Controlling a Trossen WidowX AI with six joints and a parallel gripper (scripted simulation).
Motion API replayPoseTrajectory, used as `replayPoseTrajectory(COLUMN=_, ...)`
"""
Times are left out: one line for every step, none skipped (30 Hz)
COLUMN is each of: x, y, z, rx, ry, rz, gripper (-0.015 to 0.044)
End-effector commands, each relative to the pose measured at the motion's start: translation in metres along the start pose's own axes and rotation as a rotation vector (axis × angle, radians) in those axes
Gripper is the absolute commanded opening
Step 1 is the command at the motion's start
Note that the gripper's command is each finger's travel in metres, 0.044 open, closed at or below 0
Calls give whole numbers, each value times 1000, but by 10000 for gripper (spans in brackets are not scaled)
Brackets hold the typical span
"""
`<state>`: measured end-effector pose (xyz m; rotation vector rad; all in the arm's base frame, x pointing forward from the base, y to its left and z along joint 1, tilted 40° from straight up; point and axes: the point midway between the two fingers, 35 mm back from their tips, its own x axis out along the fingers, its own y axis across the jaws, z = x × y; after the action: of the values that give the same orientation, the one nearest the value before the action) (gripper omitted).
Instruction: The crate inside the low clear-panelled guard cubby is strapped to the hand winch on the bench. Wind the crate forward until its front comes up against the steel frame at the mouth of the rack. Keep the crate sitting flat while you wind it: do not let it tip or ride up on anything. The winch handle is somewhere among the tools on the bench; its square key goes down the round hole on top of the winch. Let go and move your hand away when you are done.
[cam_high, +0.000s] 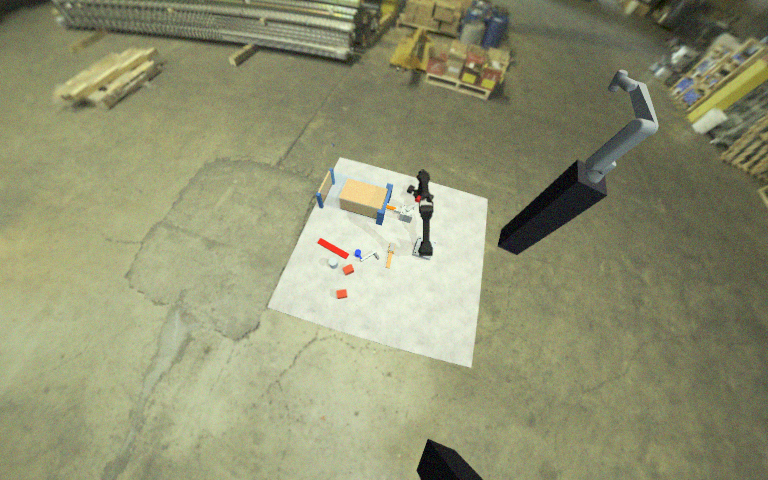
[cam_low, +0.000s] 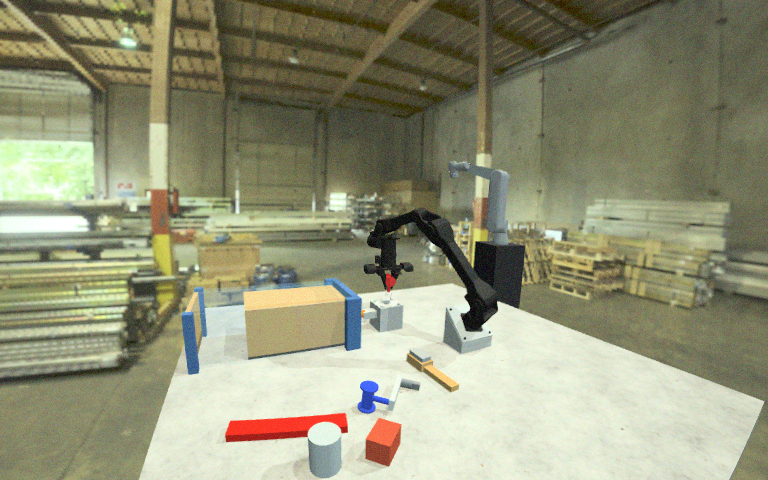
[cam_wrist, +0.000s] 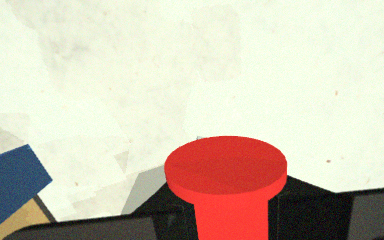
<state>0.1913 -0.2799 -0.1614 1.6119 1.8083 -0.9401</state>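
Note:
The tan crate (cam_high: 362, 195) (cam_low: 294, 320) sits flat in the clear-panelled cubby. Its front is at the blue frame (cam_high: 380, 217) (cam_low: 353, 322) at the mouth; whether they touch I cannot tell. A short orange strap (cam_high: 391, 207) (cam_low: 365, 313) runs to the grey winch (cam_high: 405, 217) (cam_low: 387, 318). The pale winch handle stands on top of the winch, with its red knob (cam_low: 390, 280) (cam_wrist: 226, 165) up. My gripper (cam_high: 417, 199) (cam_low: 389, 286) (cam_wrist: 212, 161) points down, shut on the red knob, on the side of the winch away from the frame. The key's seat in the hole is hidden.
A blue-knobbed crank (cam_high: 357, 253) (cam_low: 368, 397), a wooden-handled tool (cam_high: 389, 258) (cam_low: 441, 378), a red bar (cam_high: 333, 248) (cam_low: 283, 427), a grey cylinder (cam_high: 333, 263) (cam_low: 325, 450) and red blocks (cam_high: 341, 293) (cam_low: 383, 442) lie nearer the front. A grey arm (cam_high: 620, 147) (cam_low: 498, 203) stands off the bench.

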Motion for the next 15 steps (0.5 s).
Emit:
replayPoseTrajectory(x=0, y=22, z=-2, rx=-20, ry=-1, rz=34, gripper=0)
replayPoseTrajectory(x=0, y=23, z=-2, rx=-20, ry=-1, rz=34, gripper=0)
replayPoseTrajectory(x=0, y=24, z=-2, rx=-20, ry=-1, rz=34, gripper=0)
replayPoseTrajectory(x=0, y=25, z=-2, rx=-20, ry=-1, rz=34, gripper=0)
replayPoseTrajectory(x=0, y=26, z=-2, rx=-20, ry=-1, rz=34, gripper=0)
replayPoseTrajectory(x=0, y=27, z=-2, rx=-20, ry=-1, rz=34, gripper=0)
replayPoseTrajectory(x=0, y=29, z=-2, rx=-20, ry=-1, rz=34, gripper=0)
replayPoseTrajectory(x=0, y=29, z=-2, rx=-20, ry=-1, rz=34, gripper=0)
replayPoseTrajectory(x=-1, y=31, z=-2, rx=-20, ry=-1, rz=34, gripper=0)
replayPoseTrajectory(x=-1, y=32, z=-2, rx=-20, ry=-1, rz=34, gripper=0)
replayPoseTrajectory(x=-1, y=33, z=-2, rx=-20, ry=-1, rz=34, gripper=0)
replayPoseTrajectory(x=-1, y=34, z=-2, rx=-20, ry=-1, rz=34, gripper=0)
replayPoseTrajectory(x=-1, y=35, z=-2, rx=-20, ry=-1, rz=34, gripper=0)
replayPoseTrajectory(x=-1, y=36, z=-2, rx=-20, ry=-1, rz=35, gripper=0)
replayPoseTrajectory(x=-1, y=37, z=-2, rx=-20, ry=-1, rz=35, gripper=0)
